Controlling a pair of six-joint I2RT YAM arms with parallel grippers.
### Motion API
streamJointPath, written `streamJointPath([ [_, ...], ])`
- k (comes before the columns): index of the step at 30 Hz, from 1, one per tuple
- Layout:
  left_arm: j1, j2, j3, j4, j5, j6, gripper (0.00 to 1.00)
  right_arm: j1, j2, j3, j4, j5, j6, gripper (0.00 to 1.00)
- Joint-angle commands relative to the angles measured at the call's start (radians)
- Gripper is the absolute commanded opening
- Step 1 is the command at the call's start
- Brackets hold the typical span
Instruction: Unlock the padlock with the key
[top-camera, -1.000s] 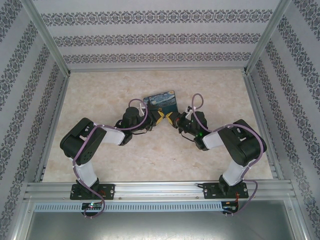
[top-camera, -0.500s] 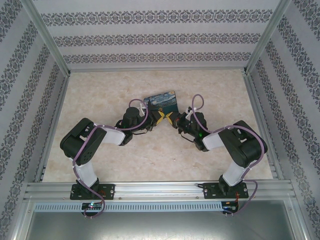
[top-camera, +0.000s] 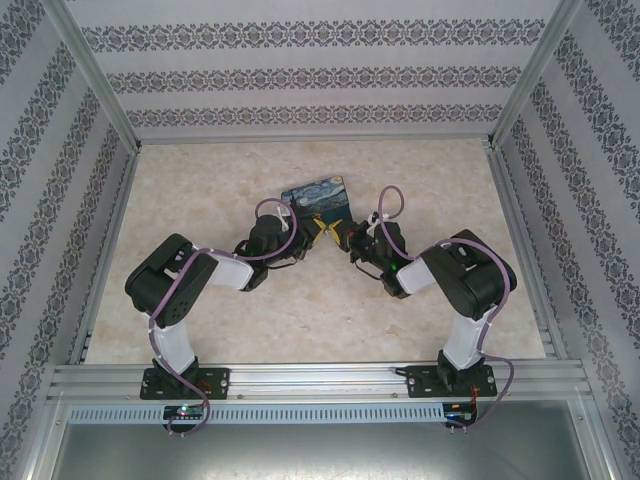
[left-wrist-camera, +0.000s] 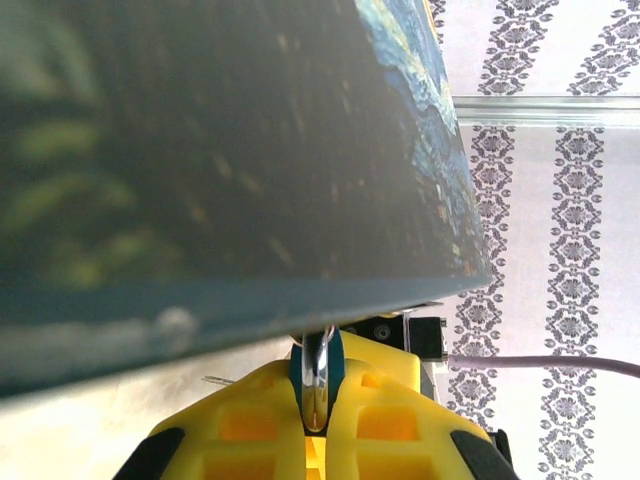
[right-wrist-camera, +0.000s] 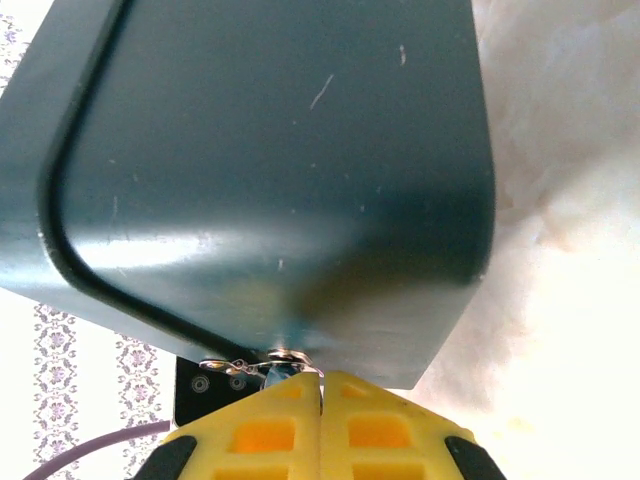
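left gripper (left-wrist-camera: 317, 352) pinches a shiny shackle (left-wrist-camera: 316, 395) at the edge of the swirl-painted box (left-wrist-camera: 200, 150). right gripper (right-wrist-camera: 321, 380), jaws pressed together, tips at a thin metal bit, perhaps the key (right-wrist-camera: 262, 366), by the box's corner.

The box (right-wrist-camera: 270, 150) has smooth, semi-gloss dark teal sides with fine scratches. A bright, polished metal strip (left-wrist-camera: 316, 375) sits in the matt yellow plastic jaws of the left gripper (left-wrist-camera: 316, 405). The desk (top-camera: 420, 180) looks like matt, mottled beige stone. The frame rail (top-camera: 320, 378) is brushed metal.
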Motion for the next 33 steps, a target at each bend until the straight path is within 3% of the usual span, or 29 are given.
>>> streamJointPath([
  [1,-0.089,0.016,0.013,0.030,0.105,-0.001,0.00,0.042,-0.014,0.011,0.164,-0.093,-0.001,0.08],
  [6,-0.078,0.023,0.008,-0.012,0.048,0.027,0.00,0.000,-0.064,-0.048,0.120,-0.106,-0.046,0.39],
  [14,-0.054,0.035,0.021,-0.060,0.046,0.075,0.00,-0.069,-0.121,-0.171,0.091,-0.163,-0.092,0.60],
  [20,-0.041,0.035,0.032,-0.088,0.077,0.106,0.00,-0.082,-0.218,-0.206,-0.061,-0.216,-0.196,0.61],
  [26,-0.035,0.034,0.047,-0.117,0.118,0.129,0.00,-0.079,-0.380,-0.188,-0.420,-0.197,-0.436,0.60],
  [29,-0.033,0.029,0.051,-0.131,0.132,0.139,0.00,-0.056,-0.482,-0.130,-0.706,-0.117,-0.618,0.60],
  [33,-0.033,0.020,0.060,-0.154,0.152,0.152,0.00,0.050,-0.579,-0.004,-1.089,0.138,-0.922,0.59],
])
